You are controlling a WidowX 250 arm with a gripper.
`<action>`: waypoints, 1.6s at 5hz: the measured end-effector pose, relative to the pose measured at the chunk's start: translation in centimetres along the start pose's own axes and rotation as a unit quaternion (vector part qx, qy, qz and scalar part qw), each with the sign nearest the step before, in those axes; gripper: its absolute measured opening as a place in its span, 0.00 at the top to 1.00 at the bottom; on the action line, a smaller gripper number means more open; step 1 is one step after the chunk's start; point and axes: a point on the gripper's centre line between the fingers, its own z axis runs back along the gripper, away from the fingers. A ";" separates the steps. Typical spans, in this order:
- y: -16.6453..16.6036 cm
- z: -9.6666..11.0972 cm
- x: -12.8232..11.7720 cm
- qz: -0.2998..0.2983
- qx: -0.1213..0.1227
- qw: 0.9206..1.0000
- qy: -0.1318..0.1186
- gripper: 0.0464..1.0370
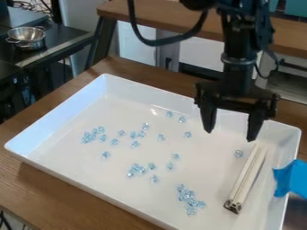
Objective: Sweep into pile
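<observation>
My gripper (230, 133) hangs over the back right part of the white tray (57, 122), its two fingers wide apart with nothing between them. Small clear bluish pieces are scattered over the tray floor. One cluster (189, 197) lies toward the front right, another (136, 170) near the front middle, and a third (91, 136) at the left. A single piece (239, 153) sits just left of a long pale bar (247, 176). That bar lies at a slant on the tray's right side, below and in front of the gripper, with a dark end toward the front.
A blue object (291, 179) covers part of the tray's right wall. Raised walls run around the tray, which stands on a brown wooden table (48, 185). A metal bowl (27, 37) is on a dark surface at the upper left. A wooden bench (162, 14) stands behind.
</observation>
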 end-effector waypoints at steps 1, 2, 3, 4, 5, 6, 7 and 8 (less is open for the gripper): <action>-0.4 -1.2 0.0 -0.004 0.006 1.000 0.000 0.05; -0.4 -1.9 0.1 -0.001 0.008 1.000 0.004 0.05; -0.9 -3.1 0.0 -0.007 0.018 1.000 0.009 0.05; -1.3 -3.5 0.1 -0.009 0.021 1.000 0.004 0.05; -1.9 -3.9 0.0 -0.009 0.023 1.000 -0.002 0.05; -2.9 -4.3 -0.2 -0.015 0.027 0.999 -0.013 0.05; -2.9 -5.9 -0.5 -0.006 0.042 0.999 -0.004 0.05; -3.4 -6.5 -0.7 -0.006 0.049 0.999 -0.006 0.07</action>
